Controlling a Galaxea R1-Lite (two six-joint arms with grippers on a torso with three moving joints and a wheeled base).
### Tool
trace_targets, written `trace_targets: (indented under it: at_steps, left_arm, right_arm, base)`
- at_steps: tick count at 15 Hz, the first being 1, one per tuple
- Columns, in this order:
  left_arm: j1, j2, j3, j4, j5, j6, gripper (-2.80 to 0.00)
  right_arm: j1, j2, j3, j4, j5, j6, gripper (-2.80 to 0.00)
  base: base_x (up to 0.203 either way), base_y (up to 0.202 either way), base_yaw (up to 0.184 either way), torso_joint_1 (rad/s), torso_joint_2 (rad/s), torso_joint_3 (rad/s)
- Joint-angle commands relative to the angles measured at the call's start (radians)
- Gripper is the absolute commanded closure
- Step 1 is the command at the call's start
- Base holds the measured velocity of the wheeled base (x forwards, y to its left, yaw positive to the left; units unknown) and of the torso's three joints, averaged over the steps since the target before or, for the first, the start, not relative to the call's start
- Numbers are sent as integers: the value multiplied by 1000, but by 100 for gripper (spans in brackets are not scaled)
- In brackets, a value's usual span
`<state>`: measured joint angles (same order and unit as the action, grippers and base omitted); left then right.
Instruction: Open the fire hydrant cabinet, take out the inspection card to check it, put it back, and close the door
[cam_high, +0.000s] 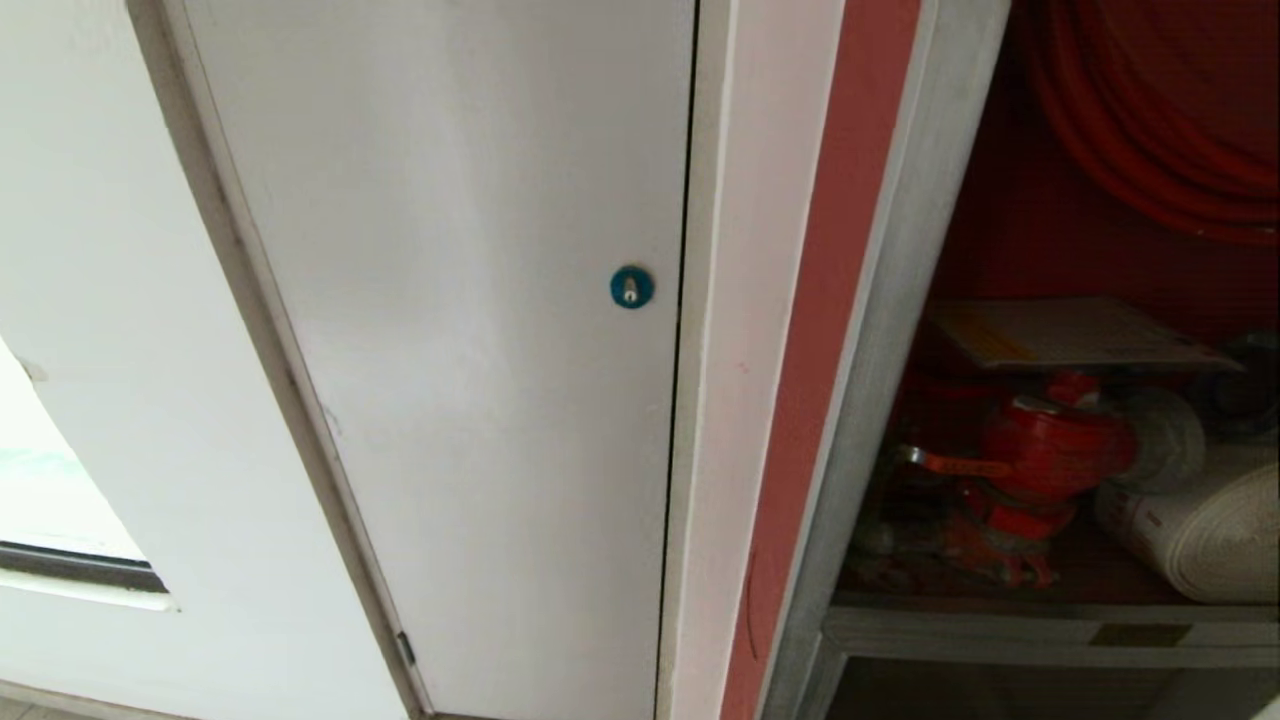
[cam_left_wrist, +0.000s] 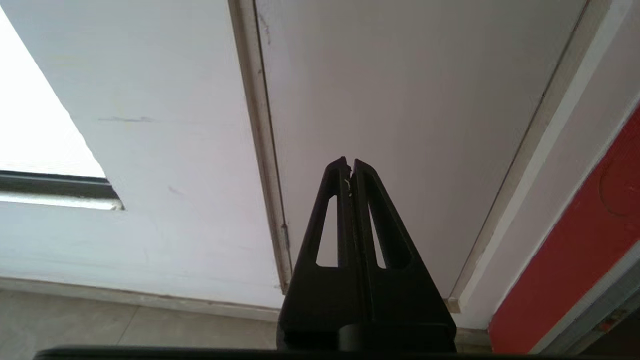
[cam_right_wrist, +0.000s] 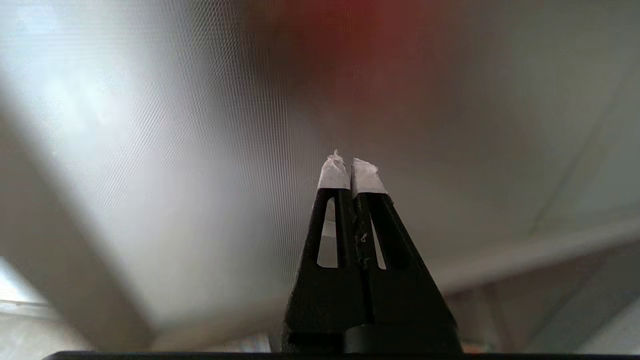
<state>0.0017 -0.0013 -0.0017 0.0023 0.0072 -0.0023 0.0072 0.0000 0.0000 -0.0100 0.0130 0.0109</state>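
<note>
The fire hydrant cabinet (cam_high: 890, 330) stands at the right of the head view, with a silver frame and a red inside. In it I see a red hose reel (cam_high: 1150, 120), a red valve (cam_high: 1050, 450) and a white rolled hose (cam_high: 1200, 530). The inspection card (cam_high: 1070, 335) lies flat above the valve. I cannot tell whether the door's glass stands in front of them. My right gripper (cam_right_wrist: 350, 160) is shut and empty, its taped tips close to a blurred grey pane (cam_right_wrist: 175, 150). My left gripper (cam_left_wrist: 349, 162) is shut and empty, pointing at the white panel (cam_left_wrist: 400, 100). Neither gripper shows in the head view.
A plain white panel (cam_high: 450, 300) with a small blue round lock (cam_high: 631, 287) fills the middle, left of the cabinet. A red strip (cam_high: 820, 350) runs between them. A window (cam_high: 50, 500) sits at the far left. Tiled floor (cam_left_wrist: 125, 325) lies below the wall.
</note>
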Motion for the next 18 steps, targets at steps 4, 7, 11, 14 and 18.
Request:
trace_targets:
  at_steps: [4, 7, 11, 14, 18]
  left_arm:
    - [-1, 1, 0, -1, 0, -1, 0]
    - [0, 1, 0, -1, 0, -1, 0]
    - [-2, 0, 0, -1, 0, -1, 0]
    - [0, 0, 0, -1, 0, -1, 0]
    - [0, 0, 0, 0, 0, -1, 0]
  right_arm:
    - [0, 2, 5, -1, 1, 0, 0]
    - [0, 2, 5, -1, 1, 0, 0]
    - [0, 2, 6, -1, 1, 0, 0]
    - [0, 2, 5, -1, 1, -2, 0]
    - [0, 2, 6, -2, 1, -4, 0]
  base:
    - [55, 0, -1, 4, 5, 0]
    - [0, 0, 0, 0, 0, 0]
    - [0, 0, 0, 0, 0, 0]
    - [0, 0, 0, 0, 0, 0]
    - [0, 0, 0, 0, 0, 0]
